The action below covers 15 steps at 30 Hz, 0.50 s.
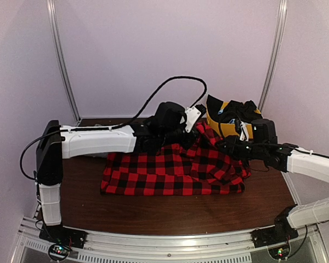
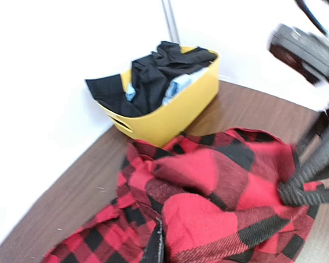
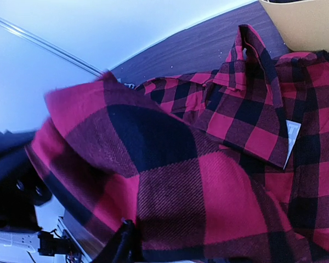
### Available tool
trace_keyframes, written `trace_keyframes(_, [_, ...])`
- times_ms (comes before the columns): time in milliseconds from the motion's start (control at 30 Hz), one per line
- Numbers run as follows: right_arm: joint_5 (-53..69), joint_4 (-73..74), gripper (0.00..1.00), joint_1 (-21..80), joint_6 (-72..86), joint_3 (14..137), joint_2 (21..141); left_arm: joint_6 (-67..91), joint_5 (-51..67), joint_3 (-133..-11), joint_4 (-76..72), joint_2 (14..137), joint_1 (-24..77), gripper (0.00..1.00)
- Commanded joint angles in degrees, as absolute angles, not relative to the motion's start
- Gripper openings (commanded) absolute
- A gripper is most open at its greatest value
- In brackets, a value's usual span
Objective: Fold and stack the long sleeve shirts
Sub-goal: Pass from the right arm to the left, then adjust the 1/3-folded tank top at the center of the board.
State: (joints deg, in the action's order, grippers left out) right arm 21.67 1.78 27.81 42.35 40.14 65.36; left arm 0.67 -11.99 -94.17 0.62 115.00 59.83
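Observation:
The red-and-black check flannel shirt (image 1: 175, 171) lies spread across the middle of the table, with its back part bunched and lifted. My left gripper (image 1: 177, 141) is at the shirt's back edge, shut on a fold of the cloth. One dark finger (image 2: 154, 245) shows with fabric pressed against it. My right gripper (image 1: 227, 147) is at the shirt's right back corner. Check cloth drapes over its jaws, and only one finger (image 3: 119, 242) shows. The collar and white neck label (image 3: 292, 143) lie on the bunched cloth beyond it.
A yellow bin (image 1: 251, 127) holding black and light blue clothes (image 2: 159, 74) stands at the back right corner, just behind the shirt. White walls close the back and sides. Bare brown tabletop (image 1: 153, 211) runs along the near edge.

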Motion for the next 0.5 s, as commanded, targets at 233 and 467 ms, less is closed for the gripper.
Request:
trace_keyframes(233, [21.94, 1.65, 0.51, 27.50, 39.27, 35.33, 60.85, -0.18, -11.94, -108.84, 13.30, 113.63, 53.48, 0.00])
trace_keyframes(467, [23.75, 0.97, 0.49, 27.93, 39.35, 28.92, 57.69, -0.92, -11.94, -113.53, 15.35, 114.12, 52.37, 0.00])
